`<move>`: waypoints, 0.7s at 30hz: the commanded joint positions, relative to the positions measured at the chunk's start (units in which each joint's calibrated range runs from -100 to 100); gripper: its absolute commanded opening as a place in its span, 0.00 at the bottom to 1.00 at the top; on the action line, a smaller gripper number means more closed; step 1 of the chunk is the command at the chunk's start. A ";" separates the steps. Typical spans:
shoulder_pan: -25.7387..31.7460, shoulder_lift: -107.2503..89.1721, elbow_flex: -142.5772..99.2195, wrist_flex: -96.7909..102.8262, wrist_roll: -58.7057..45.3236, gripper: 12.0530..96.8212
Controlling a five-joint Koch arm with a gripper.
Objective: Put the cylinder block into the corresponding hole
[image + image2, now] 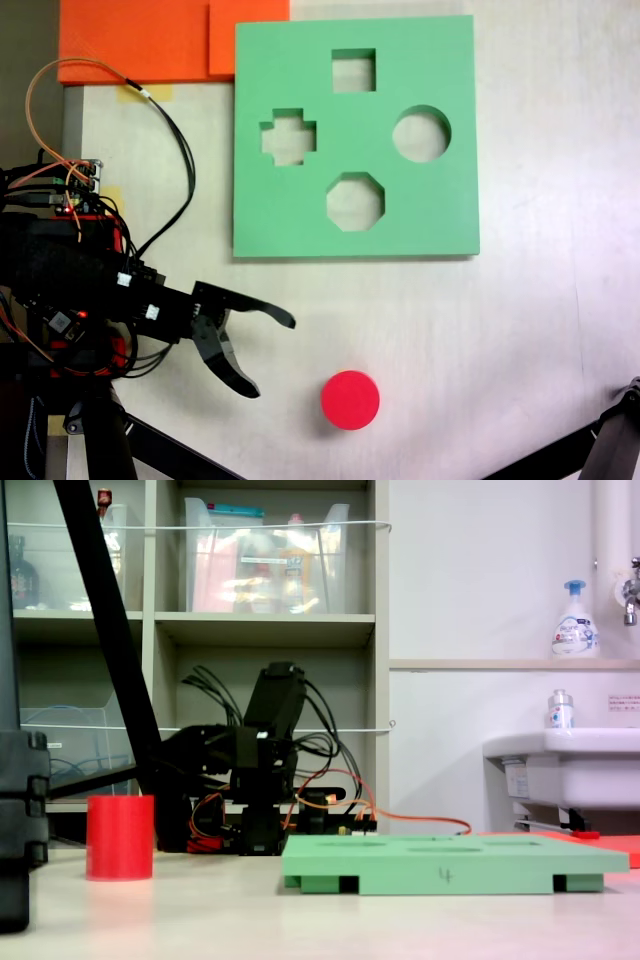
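1. In the top-down fixed view the gripper [270, 355] sits in the lower left of the frame with its two black jaws spread wide apart and nothing between them; it points toward the lower right.
2. The cylinder block [350, 400] stands upright on the table [520, 340] at the lower centre of that view, near the jaw tips but apart from them. In the low side view it appears at the left [119, 837], clear of the board.
3. A likely fault: if the jaws close off-centre on the round wall, the block could squirt out and roll or tip, since its side offers no flat face.
4. The green foam board [440, 215] fills the upper centre of the top-down view. The corresponding hole [421, 134] is the round cutout at the board's right side, with the octagonal cutout [355, 201] just below and left of it.
5. A second risk: the octagon is close in width, so a carry that stops short could drop the block in the wrong opening, or leave it canted on a rim.
6. The board's raised lower edge lies between block and hole; a low carry could catch on it and shove the board.
7. Open table lies right of the block and below the board. Black struts [610, 440] cross the bottom corners, and loose cables [185, 165] hang at the arm's base, upper left.
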 commanded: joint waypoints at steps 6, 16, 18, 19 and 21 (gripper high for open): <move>-0.39 48.36 -1.27 38.79 -2.74 0.88; -2.15 90.81 13.38 46.11 -2.59 0.92; -2.39 93.05 16.37 46.11 -2.54 0.91; -2.49 93.61 17.87 46.11 -2.49 0.91; -2.78 95.70 21.16 46.11 -2.44 0.91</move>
